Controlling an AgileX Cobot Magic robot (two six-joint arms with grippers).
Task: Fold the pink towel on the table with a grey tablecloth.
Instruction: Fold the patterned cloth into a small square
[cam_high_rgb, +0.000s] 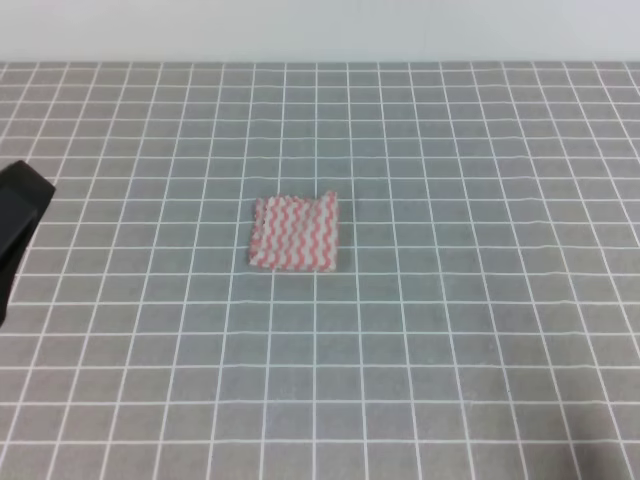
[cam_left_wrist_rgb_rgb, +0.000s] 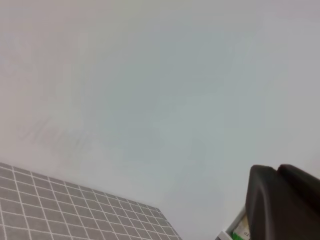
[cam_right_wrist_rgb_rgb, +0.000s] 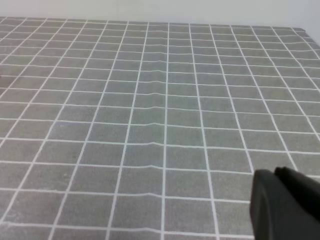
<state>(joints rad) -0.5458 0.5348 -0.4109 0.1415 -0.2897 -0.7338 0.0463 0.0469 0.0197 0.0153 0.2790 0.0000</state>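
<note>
Nearest to me, in the overhead view, the grey gridded cloth of the worktop (cam_high_rgb: 450, 400) ran bare along the front edge. At the far left edge of that view a dark part of my left arm, perhaps my left hand (cam_high_rgb: 18, 215), reached in just above the cloth, well apart from the towel. Only a black block of it showed, so I could not tell whether that hand was open or closed.

My left wrist camera looked mostly at a pale wall (cam_left_wrist_rgb_rgb: 160, 90), with a corner of the gridded cloth at the lower left and a black piece of my own hand at the lower right. A small scrap of green and white showed beside that black piece, too small to name. The fingers' spacing was not visible there.

My right wrist camera looked low across the cloth, its white lines running away toward the far edge, slightly rippled along one column. A black part of my right hand (cam_right_wrist_rgb_rgb: 285, 205) sat at the lower right corner of that view; I could not tell its state either. It did not appear in the overhead view.

Farther in, near the middle of the worktop, the pink towel (cam_high_rgb: 296, 232) lay flat by itself, roughly square, its wavy pink-and-white stripes facing up. Neither hand touched it. Beyond it the grid went on to the pale wall.
</note>
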